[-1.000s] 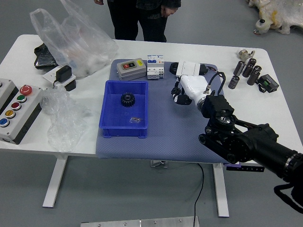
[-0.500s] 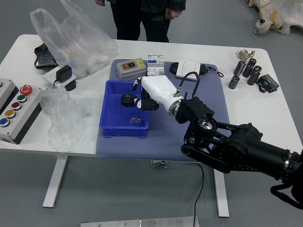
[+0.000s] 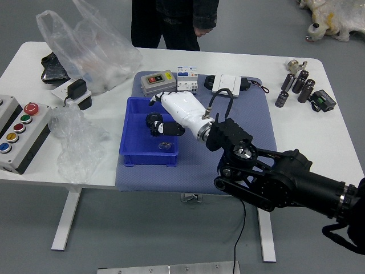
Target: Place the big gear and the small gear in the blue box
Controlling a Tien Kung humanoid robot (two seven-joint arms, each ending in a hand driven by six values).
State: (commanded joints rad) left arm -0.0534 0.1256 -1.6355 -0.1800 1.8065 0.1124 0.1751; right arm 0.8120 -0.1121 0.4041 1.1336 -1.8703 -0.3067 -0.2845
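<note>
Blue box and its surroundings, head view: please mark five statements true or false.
1. The robot's right hand is over the blue box. True.
2. The blue box stands on the floor. False: it stands on the mat on the table.
3. A dark gear is visible in the box. True.
4. The button panel is right of the box. False: it is to the left.
5. A person stands at the table's far side. True.

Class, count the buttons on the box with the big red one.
5: the big red button at the far end, then four smaller buttons in line nearer.
</note>
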